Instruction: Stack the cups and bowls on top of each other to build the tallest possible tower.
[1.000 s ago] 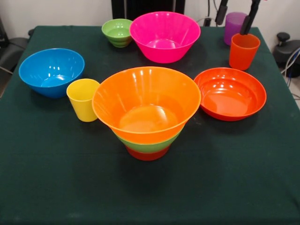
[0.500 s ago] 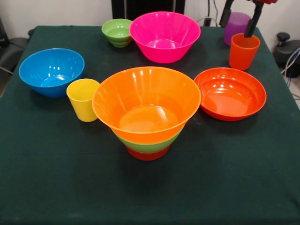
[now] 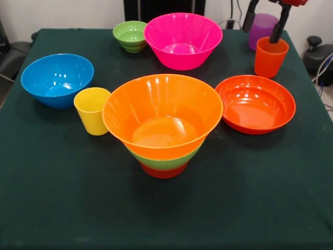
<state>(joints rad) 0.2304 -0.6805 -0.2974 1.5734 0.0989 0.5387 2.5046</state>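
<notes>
The tower point(image 3: 162, 122) stands mid-table: a large yellow-orange bowl nested on a medium green bowl point(image 3: 167, 161), on a small red-orange bowl point(image 3: 164, 171). Around it stand a yellow cup point(image 3: 92, 110), a blue bowl point(image 3: 57, 79), a small green bowl point(image 3: 130, 35), a pink bowl point(image 3: 182, 39) and a shallow orange bowl point(image 3: 255, 103). At the far right are the orange cup point(image 3: 270, 57) and the purple cup point(image 3: 261, 26). My gripper point(image 3: 261, 34) hangs open there. One finger point(image 3: 278, 28) reaches the orange cup's rim, the other crosses the purple cup.
All the pieces rest on a table covered in dark green cloth point(image 3: 57, 203). A black stand and cables point(image 3: 317, 49) sit just off its right edge. A dark chair-like shape point(image 3: 8, 57) shows at the left edge.
The gripper has shifted a little to the right and lower, bringing one finger to the orange cup's rim. No cup or bowl has moved.
</notes>
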